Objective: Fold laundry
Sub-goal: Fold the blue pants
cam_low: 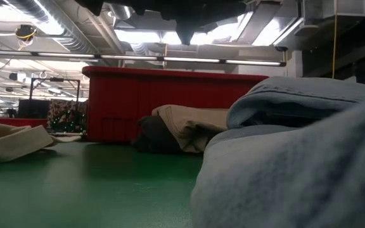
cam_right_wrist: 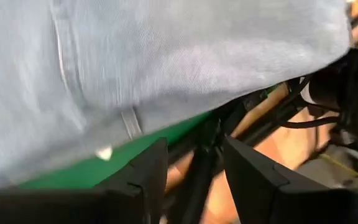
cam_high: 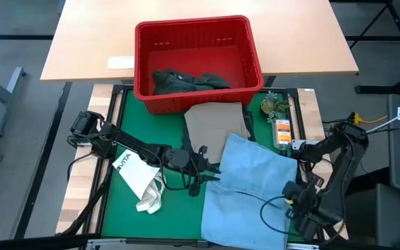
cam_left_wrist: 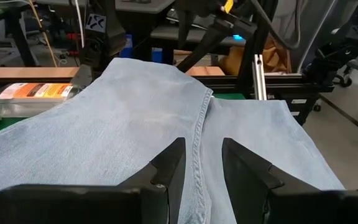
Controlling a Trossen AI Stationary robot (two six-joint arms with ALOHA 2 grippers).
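Nearest in the low view, light blue jeans [cam_low: 284, 158] filling the 4 o'clock corner; overhead, spread across the green mat [cam_high: 120, 215] at 5 o'clock. Right gripper [cam_right_wrist: 194, 165] at their outer edge, fingers parted, nothing between them, only mat and frame showing through the gap. Left gripper [cam_left_wrist: 196, 165] at centre, fingers apart astride the jeans' seam, not pinching. Beyond, beige piece [cam_high: 214, 125], folded. Farthest, at 12 o'clock, red basket [cam_high: 198, 59] holding a dark green-grey garment [cam_high: 186, 81] that is seen only from above. White tote bag [cam_high: 139, 177] at 8 o'clock.
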